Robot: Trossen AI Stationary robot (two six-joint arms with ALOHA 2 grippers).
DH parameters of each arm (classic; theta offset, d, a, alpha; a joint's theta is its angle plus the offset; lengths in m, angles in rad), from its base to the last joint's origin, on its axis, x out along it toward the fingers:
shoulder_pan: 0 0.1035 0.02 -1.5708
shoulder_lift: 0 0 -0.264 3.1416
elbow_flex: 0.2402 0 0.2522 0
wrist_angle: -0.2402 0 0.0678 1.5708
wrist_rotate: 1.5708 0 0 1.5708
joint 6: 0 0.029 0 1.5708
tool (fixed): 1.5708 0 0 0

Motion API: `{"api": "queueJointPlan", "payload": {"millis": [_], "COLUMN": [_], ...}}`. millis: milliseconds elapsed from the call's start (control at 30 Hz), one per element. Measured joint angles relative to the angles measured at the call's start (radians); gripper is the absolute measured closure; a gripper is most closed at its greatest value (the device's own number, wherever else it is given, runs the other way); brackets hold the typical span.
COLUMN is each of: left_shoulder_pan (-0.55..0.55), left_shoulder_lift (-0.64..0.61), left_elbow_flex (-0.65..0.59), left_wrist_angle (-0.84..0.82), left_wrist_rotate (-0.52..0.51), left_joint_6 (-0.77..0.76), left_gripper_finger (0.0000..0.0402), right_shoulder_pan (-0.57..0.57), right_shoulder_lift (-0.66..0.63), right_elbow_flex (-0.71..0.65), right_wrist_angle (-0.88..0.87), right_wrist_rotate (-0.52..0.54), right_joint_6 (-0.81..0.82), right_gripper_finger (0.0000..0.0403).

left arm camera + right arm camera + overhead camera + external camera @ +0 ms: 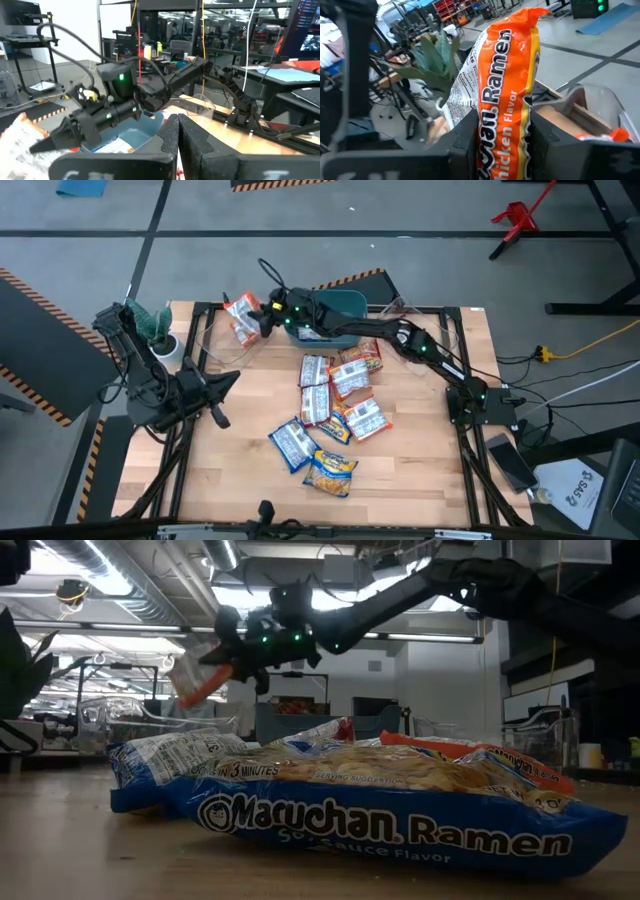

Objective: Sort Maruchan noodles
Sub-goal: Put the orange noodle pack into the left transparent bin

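Ramen packets lie in a loose heap (330,415) on the middle of the wooden table (240,470), blue-white, orange-white and yellow ones overlapping, with a yellow packet (331,471) nearest the near edge. One orange chicken-flavour packet (241,316) is off the table altogether: the right gripper (262,317) has its fingers clamped on the packet's lower part and holds it in the air at the far left, over a clear plastic container (215,340) that stands at the table's far-left corner. The right wrist view shows the packet (505,90) upright between the two dark fingers, the container's rim beyond it. Just right of the gripper sits the teal bin (335,308), with what looks like a blue-white packet inside. A second clear container (445,325) stands at the far right.

The left gripper (222,388) waits high at the left side of the table, its fingers drawn together on nothing, next to a small potted plant (155,328).

Risk, as I judge it: the grip is low on a slick, floppy wrapper, so the packet could slip or swing and catch the container's rim on release, landing on the table or floor. The right arm is also stretched far across, close over the teal bin, which it might nudge.
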Motion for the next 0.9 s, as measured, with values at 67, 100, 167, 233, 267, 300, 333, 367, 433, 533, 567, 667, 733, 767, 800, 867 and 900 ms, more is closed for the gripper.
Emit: {"api": "queueJointPlan", "payload": {"millis": [67, 100, 167, 233, 267, 300, 333, 367, 433, 533, 567, 667, 733, 767, 800, 867, 900], "left_shoulder_pan": [0.000, 0.000, 0.000, 0.000, 0.000, 0.001, 0.001, 0.000, 0.001, 0.001, 0.001, 0.001, 0.001, 0.001, 0.001, 0.001, 0.000], "left_shoulder_lift": [0.000, 0.000, 0.000, 0.000, 0.000, 0.000, 0.000, 0.000, 0.000, 0.000, 0.000, 0.000, 0.000, 0.000, 0.000, 0.000, 0.000], "left_elbow_flex": [0.000, 0.000, 0.000, 0.000, 0.000, 0.000, 0.000, 0.000, 0.000, 0.000, 0.000, 0.000, 0.000, 0.000, 0.000, 0.000, 0.000], "left_wrist_angle": [0.000, 0.000, 0.000, 0.001, 0.001, 0.000, 0.001, 0.001, 0.000, 0.000, 0.001, 0.001, 0.001, 0.000, 0.001, 0.001, 0.001], "left_wrist_rotate": [0.000, -0.001, 0.000, -0.001, 0.000, 0.000, -0.001, -0.001, 0.000, 0.000, 0.000, 0.000, 0.000, 0.000, 0.000, 0.000, 0.000], "left_joint_6": [0.000, 0.000, 0.000, -0.001, -0.001, -0.001, -0.001, -0.001, -0.001, -0.001, -0.001, -0.001, 0.000, 0.000, 0.000, -0.001, -0.001], "left_gripper_finger": [0.0401, 0.0402, 0.0401, 0.0401, 0.0401, 0.0401, 0.0401, 0.0401, 0.0401, 0.0401, 0.0401, 0.0401, 0.0401, 0.0401, 0.0401, 0.0401, 0.0401], "right_shoulder_pan": [0.001, 0.002, 0.003, 0.003, 0.003, 0.003, 0.003, 0.003, 0.003, 0.002, 0.002, 0.002, 0.002, 0.002, 0.001, -0.003, -0.004], "right_shoulder_lift": [0.005, 0.009, 0.015, 0.023, 0.031, 0.035, 0.037, 0.038, 0.036, 0.036, 0.036, 0.036, 0.036, 0.036, 0.036, 0.035, 0.035], "right_elbow_flex": [0.000, 0.000, 0.002, 0.002, 0.002, 0.001, -0.001, -0.001, 0.001, 0.001, 0.001, 0.001, 0.001, 0.001, 0.001, 0.001, 0.001], "right_wrist_angle": [-0.007, -0.003, 0.020, 0.013, 0.020, 0.011, 0.002, 0.001, -0.001, -0.003, -0.002, 0.002, 0.000, 0.001, 0.007, 0.015, 0.015], "right_wrist_rotate": [0.003, 0.008, 0.001, -0.008, -0.008, -0.011, -0.017, -0.016, 0.001, -0.012, -0.017, -0.009, 0.000, 0.005, 0.013, 0.031, 0.049], "right_joint_6": [-0.009, -0.014, -0.019, -0.023, -0.030, -0.030, -0.037, -0.040, -0.063, -0.068, -0.069, -0.089, -0.116, -0.123, -0.131, -0.145, -0.144], "right_gripper_finger": [0.0308, 0.0308, 0.0308, 0.0307, 0.0307, 0.0307, 0.0307, 0.0307, 0.0305, 0.0290, 0.0281, 0.0244, 0.0217, 0.0205, 0.0193, 0.0175, 0.0169]}}
